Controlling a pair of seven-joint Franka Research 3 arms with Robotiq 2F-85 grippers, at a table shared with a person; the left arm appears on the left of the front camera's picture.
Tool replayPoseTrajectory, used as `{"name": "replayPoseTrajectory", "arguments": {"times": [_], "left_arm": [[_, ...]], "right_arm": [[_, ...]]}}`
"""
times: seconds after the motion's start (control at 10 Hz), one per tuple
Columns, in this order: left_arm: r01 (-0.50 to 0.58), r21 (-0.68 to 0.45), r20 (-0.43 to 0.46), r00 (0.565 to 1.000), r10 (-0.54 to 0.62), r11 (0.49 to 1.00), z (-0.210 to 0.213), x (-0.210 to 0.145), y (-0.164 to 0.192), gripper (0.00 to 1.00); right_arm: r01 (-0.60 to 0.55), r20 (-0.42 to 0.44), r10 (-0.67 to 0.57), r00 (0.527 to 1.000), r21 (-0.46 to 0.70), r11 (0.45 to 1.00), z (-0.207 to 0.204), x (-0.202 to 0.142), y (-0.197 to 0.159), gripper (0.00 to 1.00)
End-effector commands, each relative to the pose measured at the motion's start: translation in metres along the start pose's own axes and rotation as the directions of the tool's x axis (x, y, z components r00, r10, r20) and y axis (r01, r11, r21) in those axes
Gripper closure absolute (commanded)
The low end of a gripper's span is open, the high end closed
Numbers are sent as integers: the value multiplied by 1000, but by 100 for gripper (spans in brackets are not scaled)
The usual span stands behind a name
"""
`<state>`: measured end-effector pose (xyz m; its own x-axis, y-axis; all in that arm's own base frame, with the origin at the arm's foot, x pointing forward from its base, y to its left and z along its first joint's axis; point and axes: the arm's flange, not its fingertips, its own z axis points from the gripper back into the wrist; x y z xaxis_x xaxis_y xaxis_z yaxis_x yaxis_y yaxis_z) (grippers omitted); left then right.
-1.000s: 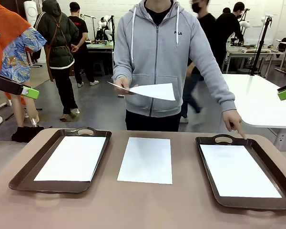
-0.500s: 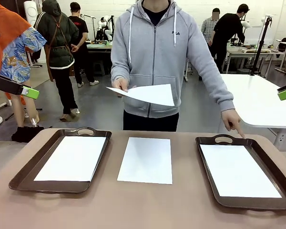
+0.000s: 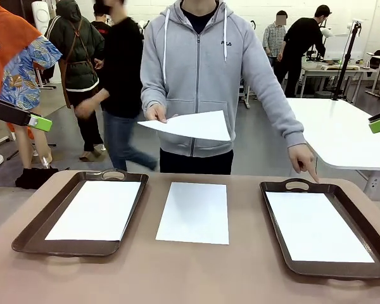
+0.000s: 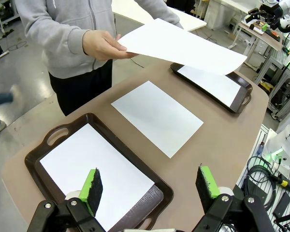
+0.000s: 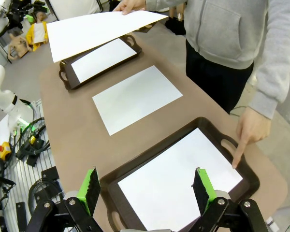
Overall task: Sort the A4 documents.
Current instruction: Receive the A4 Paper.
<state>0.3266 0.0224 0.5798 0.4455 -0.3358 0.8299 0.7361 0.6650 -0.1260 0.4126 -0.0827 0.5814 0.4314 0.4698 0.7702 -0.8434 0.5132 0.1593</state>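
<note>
Your left gripper (image 4: pixel 150 183) hung wide open and empty over the left tray (image 4: pixel 33 162), and your right gripper (image 5: pixel 146 186) did likewise over the right tray (image 5: pixel 109 182). One A4 sheet lay in each tray. The centre sheet (image 3: pixel 194 212) lay flat on the table (image 3: pixel 177 272), and the held sheet (image 3: pixel 190 125) was in the person's hand (image 3: pixel 156 114). The pointing hand (image 3: pixel 302 158) touched the right tray's handle. Pinching flat paper risked creasing or sliding it, and reaching right risked striking that finger.
</note>
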Motion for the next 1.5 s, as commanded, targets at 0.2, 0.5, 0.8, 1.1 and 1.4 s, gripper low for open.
{"name": "replayPoseTrajectory", "arguments": {"times": [0.2, 0.5, 0.8, 1.1, 1.4], "left_arm": [[4, -6, 2, 1000, -4, 1000, 0, 0, 0, 0], [4, -6, 2, 1000, -4, 1000, 0, 0, 0, 0], [4, -6, 2, 1000, -4, 1000, 0, 0, 0, 0], [4, -6, 2, 1000, -4, 1000, 0, 0, 0, 0], [4, -6, 2, 1000, -4, 1000, 0, 0, 0, 0]], "right_arm": [[-3, 2, 3, 1000, 3, 1000, 0, 0, 1, 0], [-3, 2, 3, 1000, 3, 1000, 0, 0, 1, 0], [64, 17, -65, 998, 23, 998, -10, 17, -3, 0], [233, -22, -232, 972, 171, 957, -39, 44, 0, 0], [403, -88, -401, 912, 375, 835, -75, 74, -7, 0]]}}
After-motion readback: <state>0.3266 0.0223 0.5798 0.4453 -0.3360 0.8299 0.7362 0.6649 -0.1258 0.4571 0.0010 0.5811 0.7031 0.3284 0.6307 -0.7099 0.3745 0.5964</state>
